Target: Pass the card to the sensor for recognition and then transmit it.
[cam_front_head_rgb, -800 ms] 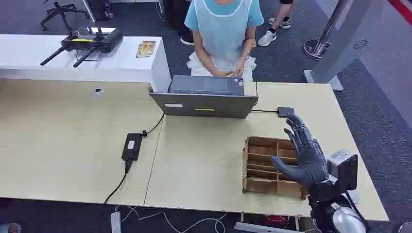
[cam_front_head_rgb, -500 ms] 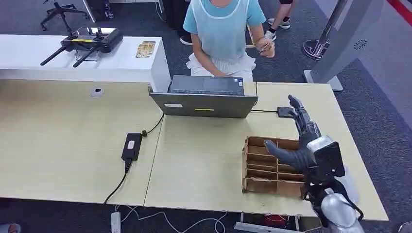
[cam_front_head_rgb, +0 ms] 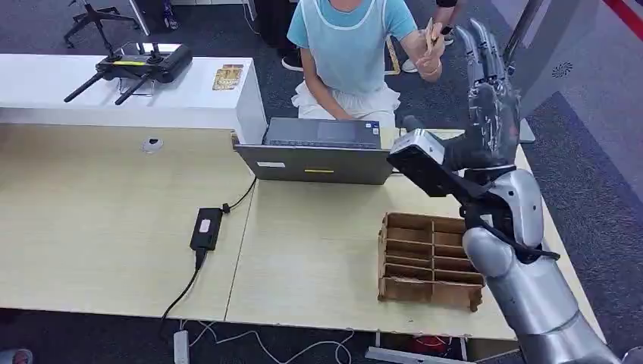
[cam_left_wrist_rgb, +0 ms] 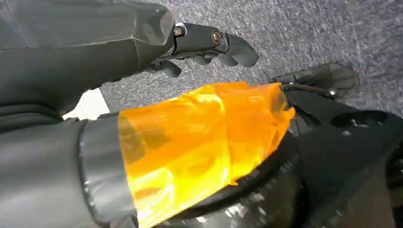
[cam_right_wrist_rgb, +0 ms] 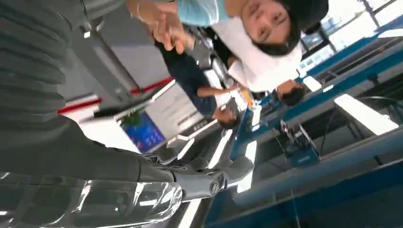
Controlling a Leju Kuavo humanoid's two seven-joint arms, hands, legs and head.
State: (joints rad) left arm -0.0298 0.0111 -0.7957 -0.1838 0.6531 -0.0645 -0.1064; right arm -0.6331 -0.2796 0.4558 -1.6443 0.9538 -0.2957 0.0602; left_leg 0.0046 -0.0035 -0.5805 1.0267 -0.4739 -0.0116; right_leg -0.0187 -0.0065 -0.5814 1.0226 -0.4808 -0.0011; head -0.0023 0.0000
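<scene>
The right hand (cam_front_head_rgb: pixel 489 91) has risen from the cardboard tray (cam_front_head_rgb: pixel 428 262) to the upper right of the frame, fingers spread and empty, beside the card (cam_front_head_rgb: pixel 431 34) a person's hand (cam_front_head_rgb: pixel 428 54) offers. Handover looks imminent. Left hand (cam_left_wrist_rgb: pixel 209 45): empty, over the carpet.

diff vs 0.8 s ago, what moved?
The right hand rose from above the brown cardboard divider tray to head height, fingers spread and empty, toward the seated person's raised hand, which lifted a small tan card from behind the grey laptop. Tray, laptop and black power adapter stayed put.
</scene>
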